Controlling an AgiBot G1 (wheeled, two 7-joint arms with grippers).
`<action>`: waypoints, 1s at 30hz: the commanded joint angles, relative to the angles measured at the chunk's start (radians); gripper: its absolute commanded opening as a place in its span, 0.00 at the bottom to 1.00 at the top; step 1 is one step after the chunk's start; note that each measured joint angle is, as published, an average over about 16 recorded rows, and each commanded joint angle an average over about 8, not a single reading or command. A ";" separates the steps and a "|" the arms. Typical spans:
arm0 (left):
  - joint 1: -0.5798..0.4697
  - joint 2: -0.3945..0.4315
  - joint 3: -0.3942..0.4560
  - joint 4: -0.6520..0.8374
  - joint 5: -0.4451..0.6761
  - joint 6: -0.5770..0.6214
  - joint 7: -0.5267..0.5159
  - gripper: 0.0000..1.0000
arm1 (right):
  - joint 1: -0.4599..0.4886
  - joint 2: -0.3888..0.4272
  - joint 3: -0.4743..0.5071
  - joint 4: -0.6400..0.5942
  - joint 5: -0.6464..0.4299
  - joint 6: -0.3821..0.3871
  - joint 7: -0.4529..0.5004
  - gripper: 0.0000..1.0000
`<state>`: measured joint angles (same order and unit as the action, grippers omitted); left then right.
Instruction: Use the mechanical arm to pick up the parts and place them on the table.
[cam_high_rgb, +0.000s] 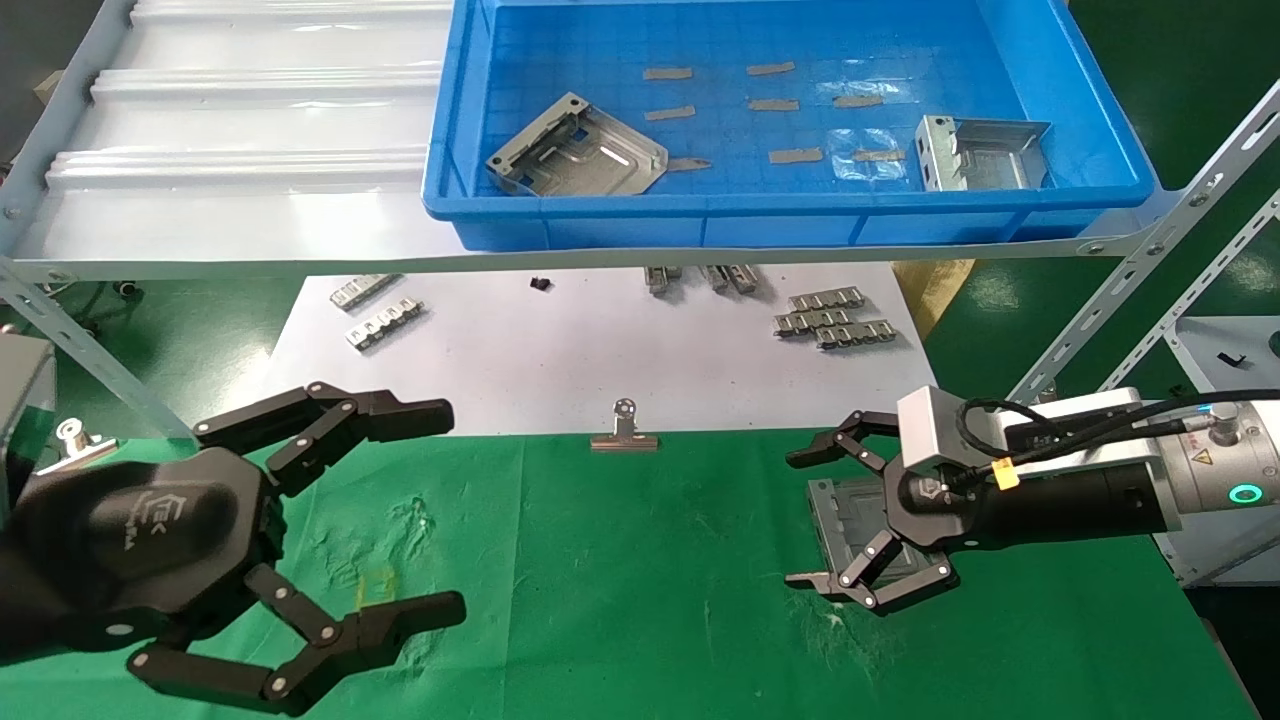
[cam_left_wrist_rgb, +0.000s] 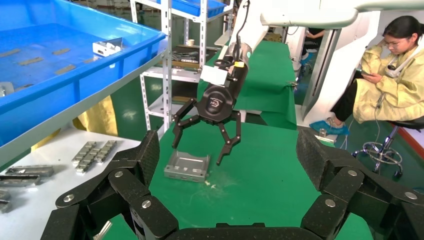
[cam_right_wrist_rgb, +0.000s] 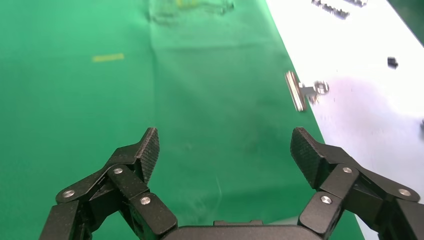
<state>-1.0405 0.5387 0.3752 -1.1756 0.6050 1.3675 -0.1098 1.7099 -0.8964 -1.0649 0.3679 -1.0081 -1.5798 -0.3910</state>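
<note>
Right claw, fingers spread, hovers over a grey ribbed metal plate lying flat near the table's right edge.

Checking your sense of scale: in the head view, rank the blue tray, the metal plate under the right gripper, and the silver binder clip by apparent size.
1. Blue tray
2. Metal plate, partly hidden by the right gripper
3. Binder clip

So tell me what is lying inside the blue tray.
Inside the blue tray lie two grey parts, one on its left and one on its right, plus several small flat strips. The tray's near wall hides nothing obvious.
</note>
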 joint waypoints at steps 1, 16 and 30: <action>0.000 0.000 0.000 0.000 0.000 0.000 0.000 1.00 | -0.025 0.011 0.030 0.035 0.011 0.003 0.022 1.00; 0.000 0.000 0.000 0.000 0.000 0.000 0.000 1.00 | -0.208 0.094 0.258 0.300 0.091 0.028 0.190 1.00; 0.000 0.000 0.000 0.000 0.000 0.000 0.000 1.00 | -0.380 0.170 0.469 0.548 0.166 0.050 0.346 1.00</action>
<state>-1.0405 0.5387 0.3752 -1.1756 0.6050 1.3675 -0.1098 1.3302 -0.7260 -0.5956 0.9154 -0.8423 -1.5295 -0.0452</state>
